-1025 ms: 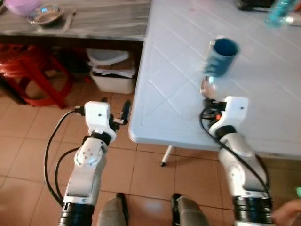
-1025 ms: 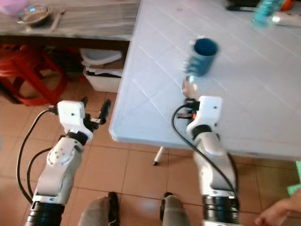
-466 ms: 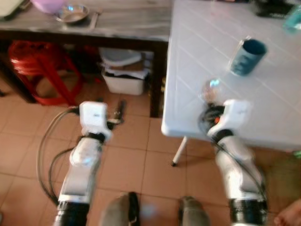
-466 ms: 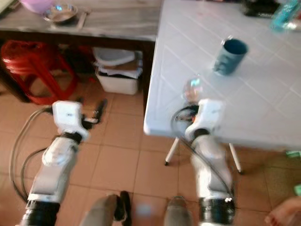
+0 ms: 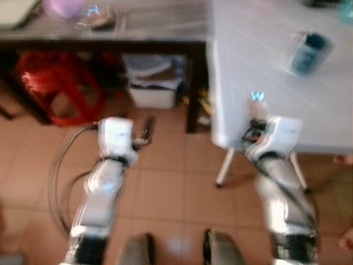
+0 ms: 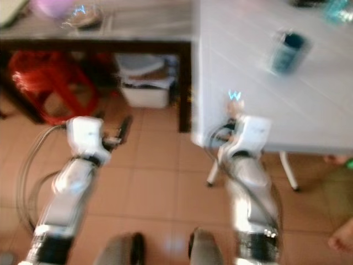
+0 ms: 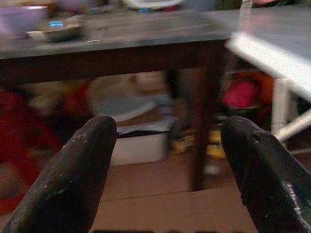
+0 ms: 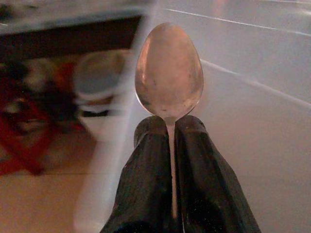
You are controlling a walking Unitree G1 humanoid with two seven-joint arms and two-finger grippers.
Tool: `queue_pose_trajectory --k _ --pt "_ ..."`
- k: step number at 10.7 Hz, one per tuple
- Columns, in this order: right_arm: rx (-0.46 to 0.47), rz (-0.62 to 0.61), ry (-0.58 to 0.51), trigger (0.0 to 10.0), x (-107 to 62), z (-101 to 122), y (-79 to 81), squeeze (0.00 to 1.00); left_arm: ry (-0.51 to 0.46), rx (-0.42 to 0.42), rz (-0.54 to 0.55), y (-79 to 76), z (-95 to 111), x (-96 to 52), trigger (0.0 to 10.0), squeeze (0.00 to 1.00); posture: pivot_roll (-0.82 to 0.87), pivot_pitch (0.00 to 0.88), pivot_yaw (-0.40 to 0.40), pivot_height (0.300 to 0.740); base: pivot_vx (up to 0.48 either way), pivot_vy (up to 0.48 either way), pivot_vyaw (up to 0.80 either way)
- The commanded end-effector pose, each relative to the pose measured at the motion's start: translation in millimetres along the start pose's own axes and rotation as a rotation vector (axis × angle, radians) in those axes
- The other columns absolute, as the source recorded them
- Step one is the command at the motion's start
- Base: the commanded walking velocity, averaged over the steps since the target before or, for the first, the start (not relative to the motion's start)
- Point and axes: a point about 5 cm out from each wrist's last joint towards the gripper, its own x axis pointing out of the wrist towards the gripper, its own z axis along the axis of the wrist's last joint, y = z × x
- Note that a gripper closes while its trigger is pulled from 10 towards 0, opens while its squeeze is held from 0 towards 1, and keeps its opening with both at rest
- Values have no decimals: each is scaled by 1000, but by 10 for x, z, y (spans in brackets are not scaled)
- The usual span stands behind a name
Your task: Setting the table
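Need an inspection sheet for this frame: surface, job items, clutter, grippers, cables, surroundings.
Surface: white tiled-pattern table, corner toward the robot; views blurred.
Job's things: shiny metal spoon, bowl outward, handle pinched; blue mug standing on the table.
Clutter: metal bowl and lilac bowl on the dark wooden side table.
Grippers: right gripper shut on the spoon, at the table's near edge; left gripper open, holding nothing, over the floor.
Cables: grey cable loop beside the left arm; black cable at the right wrist.
Surroundings: red plastic stool and white bin under the side table; terracotta floor tiles.
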Motion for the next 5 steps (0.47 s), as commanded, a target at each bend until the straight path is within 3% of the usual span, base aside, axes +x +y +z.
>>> queue_pose_trajectory --k 1,5 --pt "-15 -30 -23 10000 -8 43 -98 0 -14 1 -14 -71 17 16 10000 0 -36 174 58 740 382 289 0" --pt "-34 -19 -41 10000 -15 59 -80 0 -17 3 2 -59 11 22 10000 0 -38 168 56 740 381 291 0"
